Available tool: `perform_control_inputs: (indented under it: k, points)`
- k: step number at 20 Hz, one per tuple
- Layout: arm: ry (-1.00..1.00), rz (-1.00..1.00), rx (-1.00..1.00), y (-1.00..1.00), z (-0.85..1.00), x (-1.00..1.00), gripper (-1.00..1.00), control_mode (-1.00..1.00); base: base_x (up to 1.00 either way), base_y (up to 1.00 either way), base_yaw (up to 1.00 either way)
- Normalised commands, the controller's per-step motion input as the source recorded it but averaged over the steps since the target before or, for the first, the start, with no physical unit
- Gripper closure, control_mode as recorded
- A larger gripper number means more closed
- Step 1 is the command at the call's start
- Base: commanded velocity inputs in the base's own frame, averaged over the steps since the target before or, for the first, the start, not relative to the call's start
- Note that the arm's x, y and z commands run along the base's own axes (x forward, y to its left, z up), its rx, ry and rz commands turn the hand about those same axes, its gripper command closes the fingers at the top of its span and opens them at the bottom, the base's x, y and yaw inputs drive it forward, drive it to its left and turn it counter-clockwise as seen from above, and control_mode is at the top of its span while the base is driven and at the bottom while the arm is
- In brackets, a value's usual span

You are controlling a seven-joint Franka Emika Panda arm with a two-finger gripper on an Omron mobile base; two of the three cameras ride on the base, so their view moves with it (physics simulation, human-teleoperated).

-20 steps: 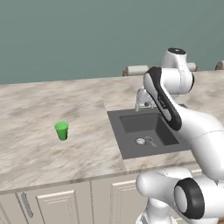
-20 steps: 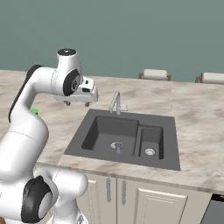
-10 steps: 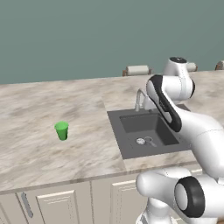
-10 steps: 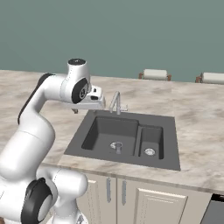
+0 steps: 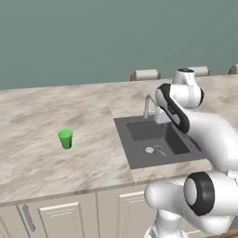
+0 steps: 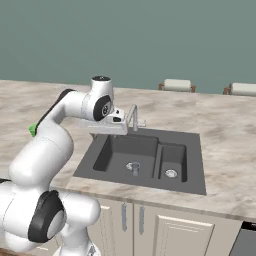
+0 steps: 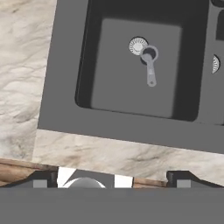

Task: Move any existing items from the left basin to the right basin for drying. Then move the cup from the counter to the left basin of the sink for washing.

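Right base view: cup [image 6: 33, 130] (green sliver) behind arm

Two base cameras are looking forward and down over the counter [image 5: 42, 158] from behind, sharing the sink [image 6: 190, 165]; the hand camera is peering straight down, closer, into its left basin [image 7: 127, 92]

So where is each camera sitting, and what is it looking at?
Left base view: behind the arm on its left, looking forward and down at the counter, cup and sink; the arm rises at lower right.
Right base view: behind on its right, facing the sink's two basins; the arm rises at lower left.
Hand view: on the hand, looking down into the left basin; dark fingertips at the bottom.
All three share the sink.
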Motion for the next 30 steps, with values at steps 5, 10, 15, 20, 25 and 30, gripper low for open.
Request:
perform_control_inputs:
  k: [5,10,15,20,25,30]
  points:
    - [0.16,0.0,-0.01,-0.08,-0.4,0.11,-1.0,-1.0,0.0,0.0,0.0]
    - [0.13,0.0,0.0,-0.06,-0.42,0.0,-1.0,-1.0,0.0,0.0,0.0]
    - [0.08,0.0,0.0,-0.08,-0.46,0.0,-1.0,-1.0,0.0,0.0,0.0]
    - [0.0,0.0,0.0,-0.11,-0.31,-0.02,-1.0,-1.0,0.0,0.0,0.0]
    - [0.0,0.0,0.0,-0.13,-0.12,-0.1,-1.0,-1.0,0.0,0.0,0.0]
    - [0.0,0.0,0.0,-0.03,-0.2,-0.01,-1.0,-1.0,0.0,0.0,0.0]
